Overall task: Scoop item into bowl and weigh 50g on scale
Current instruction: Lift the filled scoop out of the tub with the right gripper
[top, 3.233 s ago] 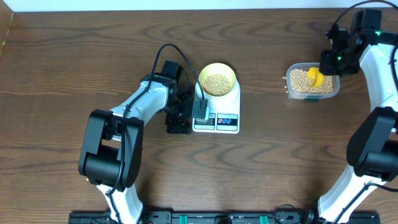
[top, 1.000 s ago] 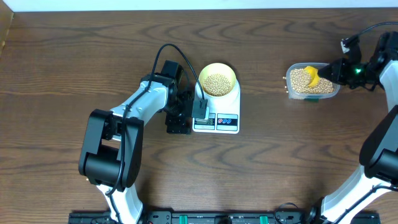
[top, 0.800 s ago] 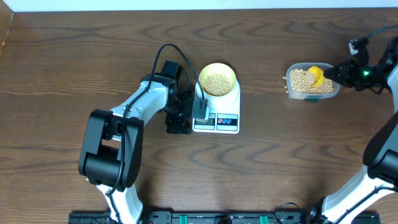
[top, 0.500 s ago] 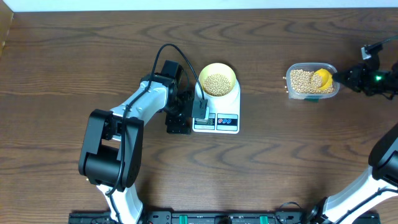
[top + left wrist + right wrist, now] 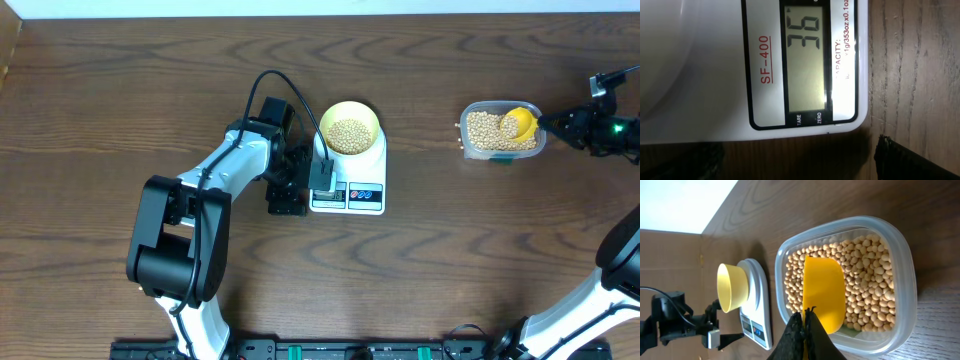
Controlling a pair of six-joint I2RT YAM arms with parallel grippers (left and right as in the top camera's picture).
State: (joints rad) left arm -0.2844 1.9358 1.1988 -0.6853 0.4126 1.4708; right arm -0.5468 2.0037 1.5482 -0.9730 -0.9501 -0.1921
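Overhead | 1 bowl (image 5: 348,130) | 1 scale (image 5: 366,196) | left claw (image 5: 305,190) released | right claw (image 5: 803,320) grasping scoop (image 5: 824,292)

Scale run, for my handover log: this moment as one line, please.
scale reads 36, under target | bowl on scale, beans inside | right claw shut on scoop in tub | left claw open by scale

place: robot lab | cues: left arm (image 5: 225,165), right arm (image 5: 622,262), wood table (image 5: 100,120)

The scale (image 5: 705,60) shows 36 (model mark SF-400).
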